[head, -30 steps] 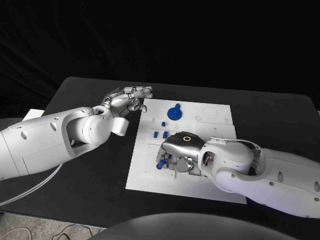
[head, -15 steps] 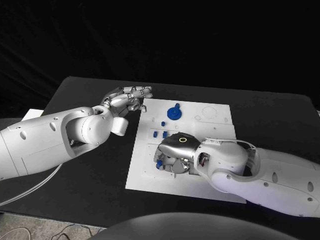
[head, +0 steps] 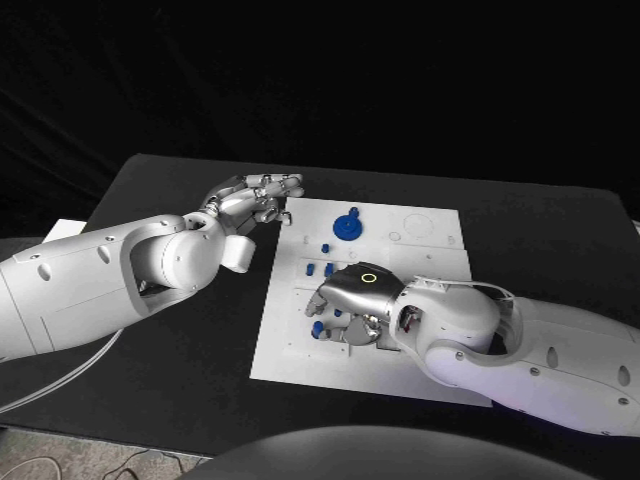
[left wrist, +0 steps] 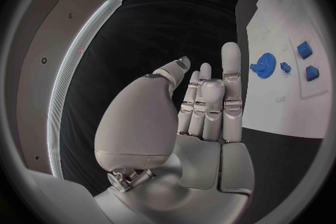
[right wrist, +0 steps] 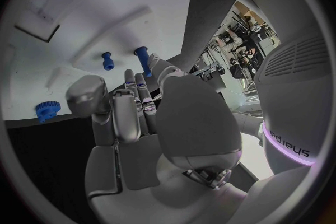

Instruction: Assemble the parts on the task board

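Note:
The white task board (head: 407, 245) lies mid-table. A blue gear (head: 348, 227) sits near its far left corner, with three small blue parts (head: 320, 268) below it. My right hand (head: 356, 303) hovers low over the board's near left part, fingers bent down beside a blue part (head: 317, 328). In the right wrist view its thumb tip touches a blue peg (right wrist: 143, 58) standing in the board, with the fingers held apart and nothing pinched. A smaller peg (right wrist: 107, 60) and a toothed part (right wrist: 47, 110) are nearby. My left hand (head: 257, 193) stays just off the board's far left corner and holds nothing.
The left wrist view shows my left hand's fingers (left wrist: 210, 98) upright, with the gear (left wrist: 265, 63) and small blue parts (left wrist: 308, 60) beyond them on the board (left wrist: 276, 103). A white sheet (head: 66, 231) lies at the table's left edge. Bare black table surrounds the board.
My right hand has shifted slightly over the board's near left part, its fingers opening away from the blue peg. The left hand has not moved.

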Tool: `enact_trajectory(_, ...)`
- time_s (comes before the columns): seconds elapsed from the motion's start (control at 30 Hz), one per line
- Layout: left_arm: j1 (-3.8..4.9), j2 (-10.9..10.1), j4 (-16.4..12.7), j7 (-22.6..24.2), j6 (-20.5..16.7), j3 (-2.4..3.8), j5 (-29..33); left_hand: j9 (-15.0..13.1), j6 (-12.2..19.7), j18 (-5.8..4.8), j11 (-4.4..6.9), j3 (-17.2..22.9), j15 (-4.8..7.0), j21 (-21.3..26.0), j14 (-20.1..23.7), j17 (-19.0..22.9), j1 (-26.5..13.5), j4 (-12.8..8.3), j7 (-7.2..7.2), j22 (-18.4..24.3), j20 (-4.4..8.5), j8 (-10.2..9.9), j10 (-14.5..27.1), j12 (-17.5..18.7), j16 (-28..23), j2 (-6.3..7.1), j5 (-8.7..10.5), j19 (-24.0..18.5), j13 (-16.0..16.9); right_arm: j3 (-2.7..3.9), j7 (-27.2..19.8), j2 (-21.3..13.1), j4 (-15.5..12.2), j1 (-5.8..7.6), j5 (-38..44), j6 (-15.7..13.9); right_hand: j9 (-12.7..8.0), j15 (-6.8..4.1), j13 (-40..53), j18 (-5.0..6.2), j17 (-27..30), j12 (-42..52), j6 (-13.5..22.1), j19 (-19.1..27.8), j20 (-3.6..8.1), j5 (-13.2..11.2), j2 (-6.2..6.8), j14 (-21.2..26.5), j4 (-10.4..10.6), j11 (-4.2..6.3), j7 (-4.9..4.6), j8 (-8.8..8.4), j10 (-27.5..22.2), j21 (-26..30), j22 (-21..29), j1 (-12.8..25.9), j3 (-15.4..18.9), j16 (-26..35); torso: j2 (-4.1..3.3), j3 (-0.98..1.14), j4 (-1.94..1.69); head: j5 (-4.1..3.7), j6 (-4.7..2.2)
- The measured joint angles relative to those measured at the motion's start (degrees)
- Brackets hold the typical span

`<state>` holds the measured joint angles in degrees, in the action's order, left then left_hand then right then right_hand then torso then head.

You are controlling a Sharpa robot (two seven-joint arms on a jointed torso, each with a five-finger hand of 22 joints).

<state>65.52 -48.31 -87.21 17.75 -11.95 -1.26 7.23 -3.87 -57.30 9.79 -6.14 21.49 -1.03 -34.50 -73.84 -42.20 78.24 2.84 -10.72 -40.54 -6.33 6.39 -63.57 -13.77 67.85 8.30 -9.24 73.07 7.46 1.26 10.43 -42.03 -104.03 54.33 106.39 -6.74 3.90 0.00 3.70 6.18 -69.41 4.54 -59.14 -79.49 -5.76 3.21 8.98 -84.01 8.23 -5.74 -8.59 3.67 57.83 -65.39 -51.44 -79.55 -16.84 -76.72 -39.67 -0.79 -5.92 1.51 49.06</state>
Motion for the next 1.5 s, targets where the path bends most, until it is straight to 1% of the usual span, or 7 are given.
enact_trajectory(0.23,0.0,-0.3,0.0,-0.1,0.0,-0.01,0.0,0.0,0.0,0.0,0.0,0.0,0.0,0.0,0.0,0.0,0.0,0.0,0.0,0.0,0.0,0.0,0.0,0.0,0.0,0.0,0.0,0.0,0.0,0.6,-0.6,-5.7,-4.3,-0.01,-0.5,-4.1,0.0,0.0,0.3,0.0,1.1,1.9,0.8,0.0,0.0,0.3,0.38,0.0,-0.2,0.33,0.58,0.0,0.0,0.6,0.9,-0.4,2.8,0.7,0.03,-0.01,0.02,-0.56,-0.33)
enact_trajectory(0.4,0.0,-0.7,-0.2,-0.1,0.0,-0.01,0.0,0.0,0.0,0.0,0.0,0.0,0.0,0.0,0.0,0.1,0.0,0.0,0.0,0.0,0.0,0.2,0.0,0.0,0.0,0.0,0.0,0.0,0.0,1.15,-0.9,-14.3,-7.9,1.92,-6.3,-7.0,0.3,0.0,1.5,0.0,-0.1,6.5,-0.4,-0.4,0.36,0.7,-0.48,0.0,0.2,0.95,-0.28,0.09,8.4,-0.7,-1.4,-1.2,3.3,0.2,0.08,-0.14,0.16,-2.19,-0.9)
enact_trajectory(0.6,0.0,-0.9,-0.8,-0.1,0.0,-0.02,0.0,0.0,0.0,0.0,0.02,0.0,0.0,0.2,0.0,0.2,0.0,0.0,0.0,0.0,0.0,0.2,0.0,-0.1,0.0,0.0,0.0,0.0,0.0,0.93,1.3,-23.5,-9.7,3.63,-18.1,-10.2,1.2,-2.84,10.0,-0.01,-4.9,18.2,-3.2,-3.2,2.63,4.7,-0.62,0.0,3.2,4.19,2.14,2.76,21.2,-5.9,-8.4,3.4,6.9,-3.4,0.3,-0.42,0.71,-4.98,-1.71)
enact_trajectory(0.67,0.0,-1.0,-0.9,-0.1,0.0,-0.06,0.0,0.0,0.0,0.0,0.21,-0.2,0.0,0.2,0.0,0.3,0.0,-0.2,0.0,0.0,0.0,0.2,0.2,-0.4,0.0,0.0,0.0,0.0,0.0,0.56,3.4,-25.5,-10.2,3.62,-21.7,-11.0,1.7,-3.26,28.7,0.0,-5.5,35.6,-2.8,-3.6,3.47,7.6,-0.7,-0.1,3.8,4.85,2.99,4.11,22.9,-7.1,-10.0,4.5,9.2,-4.4,0.35,-0.46,0.97,-5.66,-1.86)
enact_trajectory(0.87,-0.02,-1.1,-1.0,-0.1,0.1,-0.45,-0.1,0.0,0.0,0.0,0.21,-0.2,0.0,0.2,0.0,0.3,0.0,-0.2,0.0,0.0,0.0,0.2,0.2,-0.4,0.0,0.0,0.0,0.0,0.0,-0.11,9.0,-28.7,-11.9,2.88,-25.9,-11.9,3.3,-3.4,59.4,-0.91,-5.5,62.9,-1.4,-3.9,3.74,12.6,-2.43,0.1,6.2,5.01,3.37,7.68,23.4,-9.2,-13.0,6.5,14.4,-7.1,0.51,-0.46,1.98,-7.32,-1.96)
enact_trajectory(1.17,-0.02,-1.2,-1.0,0.0,0.2,-0.63,-0.1,0.0,0.0,0.0,0.21,-0.2,0.0,0.2,0.0,0.3,0.0,-0.2,0.0,0.0,0.0,0.2,0.2,-0.4,0.0,0.0,0.0,0.0,0.0,-0.91,16.8,-30.3,-13.5,2.04,-23.9,-10.8,5.1,-3.39,60.8,-0.91,-5.5,68.9,-0.4,-4.2,4.04,13.7,-4.46,0.1,8.4,4.92,3.49,10.61,23.8,-10.7,-15.7,8.5,19.5,-8.7,0.76,-0.43,2.83,-8.55,-2.06)
enact_trajectory(1.5,-0.02,-1.3,-1.0,0.1,0.2,-0.69,-0.2,0.0,0.2,0.0,0.01,-0.2,0.0,0.2,0.0,0.2,0.0,-0.2,0.2,0.0,0.0,0.2,0.4,-0.4,0.0,0.0,0.0,0.0,0.1,-1.09,20.8,-28.9,-12.9,0.64,-20.8,-8.8,5.5,-3.39,70.3,-0.91,-5.5,70.8,0.0,-4.2,4.03,14.1,-4.68,0.1,8.4,5.22,3.44,11.38,24.3,-11.0,-16.3,9.4,21.0,-8.9,0.85,-0.54,2.88,-8.45,-1.97)
